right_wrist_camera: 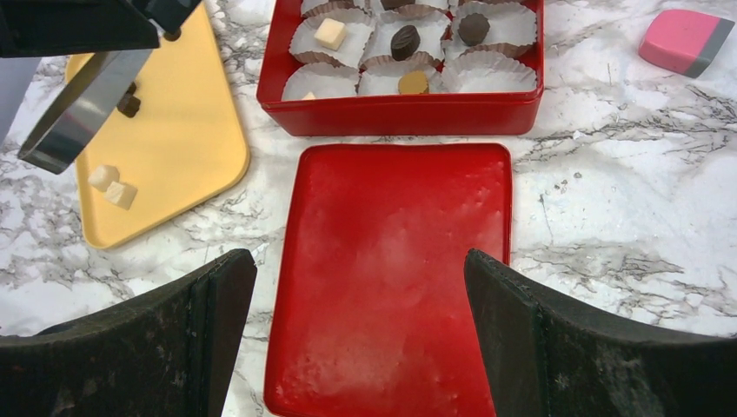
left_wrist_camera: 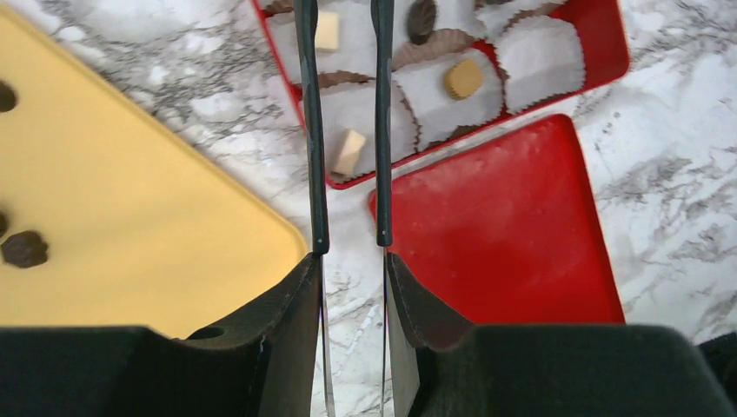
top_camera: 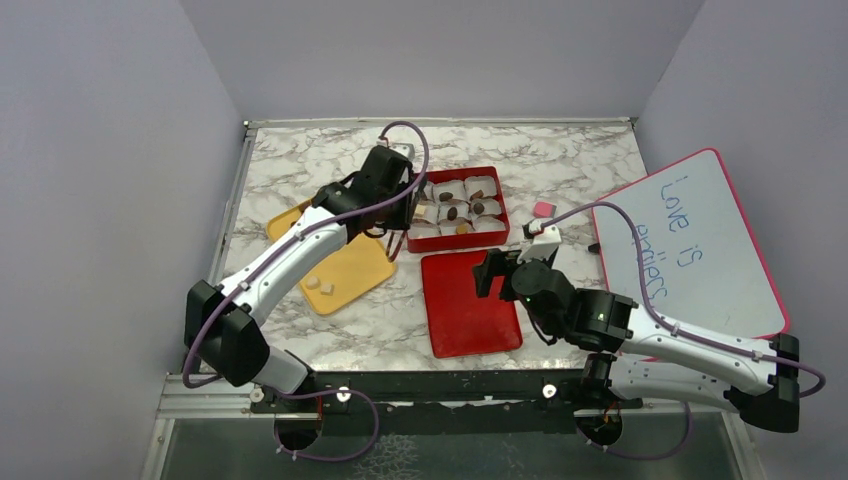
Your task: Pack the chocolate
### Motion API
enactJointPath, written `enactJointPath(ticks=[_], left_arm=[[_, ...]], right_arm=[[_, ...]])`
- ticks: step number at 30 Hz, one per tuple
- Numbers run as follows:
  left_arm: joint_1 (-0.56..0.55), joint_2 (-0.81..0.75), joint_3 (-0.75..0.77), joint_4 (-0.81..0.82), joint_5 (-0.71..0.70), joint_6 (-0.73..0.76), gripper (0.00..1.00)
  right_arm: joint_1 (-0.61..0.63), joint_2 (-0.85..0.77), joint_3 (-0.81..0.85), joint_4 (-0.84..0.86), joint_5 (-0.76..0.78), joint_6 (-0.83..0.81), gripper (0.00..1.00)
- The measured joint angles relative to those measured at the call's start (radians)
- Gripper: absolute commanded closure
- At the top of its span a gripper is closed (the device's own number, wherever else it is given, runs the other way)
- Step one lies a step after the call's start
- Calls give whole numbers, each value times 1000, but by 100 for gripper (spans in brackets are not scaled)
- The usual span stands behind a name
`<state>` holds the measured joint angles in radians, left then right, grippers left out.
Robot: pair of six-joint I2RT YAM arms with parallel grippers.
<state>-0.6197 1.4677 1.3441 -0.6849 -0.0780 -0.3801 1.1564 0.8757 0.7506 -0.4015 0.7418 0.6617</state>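
Note:
The chocolate is partly packed. A red box [top_camera: 458, 243] holds white paper cups, with cream cubes [left_wrist_camera: 349, 152], a tan round [left_wrist_camera: 463, 78] and dark pieces [right_wrist_camera: 405, 41] in some of them. Two cream cubes [top_camera: 320, 286] and dark pieces [left_wrist_camera: 24, 248] lie on the yellow tray [top_camera: 355, 270]. My left gripper [left_wrist_camera: 352, 261] is shut on metal tweezers [left_wrist_camera: 313, 130], whose blades stand apart over the box's near-left corner. One cream cube lies in a cup between the blades, untouched. My right gripper [right_wrist_camera: 361, 287] is open and empty above the red lid [right_wrist_camera: 391, 278].
The red lid [top_camera: 470, 305] lies flat in front of the box. A small pink block [top_camera: 543, 209] lies right of the box. A whiteboard with a pink frame [top_camera: 690, 250] lies at the right. Grey walls enclose the marble table.

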Motion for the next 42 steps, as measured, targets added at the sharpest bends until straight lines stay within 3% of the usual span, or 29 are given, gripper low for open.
enactJointPath(ticks=[26,42], left_arm=[[436,-115,-299,-61,-69,-3,68],[497,-177,-373,-80,-57,-3,67]], right_arm=[[0,27,0,18,-8,-10,5],[0,31,0,19,-11,-17,5]])
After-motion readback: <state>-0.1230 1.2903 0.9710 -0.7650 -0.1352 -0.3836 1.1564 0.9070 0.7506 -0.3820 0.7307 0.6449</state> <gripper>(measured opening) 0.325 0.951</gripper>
